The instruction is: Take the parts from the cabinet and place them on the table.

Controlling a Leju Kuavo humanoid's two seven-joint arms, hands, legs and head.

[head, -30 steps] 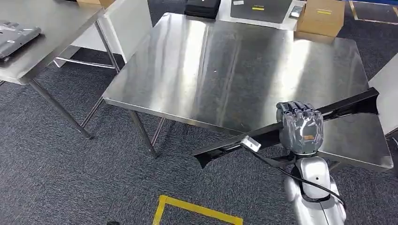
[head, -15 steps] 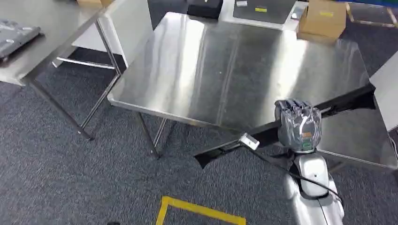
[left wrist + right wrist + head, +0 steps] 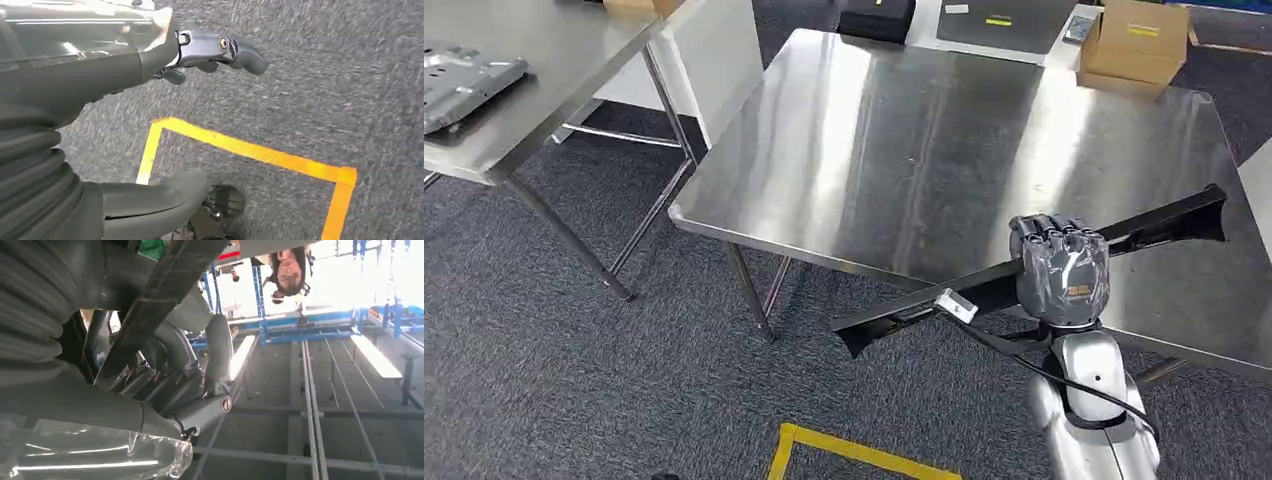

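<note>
1. Head view: the right hand (image 3: pixel 1062 268) sits at the lower right of the frame, fingers wrapped around a long black part (image 3: pixel 1159 226). The part runs on a slant from the lower middle of the frame up to the right edge. Its lower left end hangs out past the front edge of the steel table (image 3: pixel 904 140), over the grey carpet (image 3: pixel 574 390); its upper right end lies over the tabletop. A small white tag (image 3: pixel 955 305) with a black cable sits on the part just left of the hand. A second table (image 3: pixel 544 60) holding a grey metal plate (image 3: pixel 464 75) stands at the upper left. A cardboard box (image 3: pixel 1136 45) sits at the upper right, beyond the steel table. Yellow tape (image 3: pixel 854 450) marks the carpet at the bottom middle

2. Left wrist view: the left hand (image 3: pixel 100 65) comes in from the left edge, its thumb and dark fingers apart with nothing between them, above the carpet (image 3: pixel 325 75). The tape (image 3: pixel 260 152) makes an angled line across the lower middle of the frame

3. Right wrist view: the right hand (image 3: pixel 165 375) fills the left half, its fingers clamped around the part (image 3: pixel 160 300), which crosses the frame as a dark bar from the top middle down to the left. A person (image 3: pixel 287 270) appears at the top middle, with blue racking (image 3: pixel 320 325) nearby
</note>
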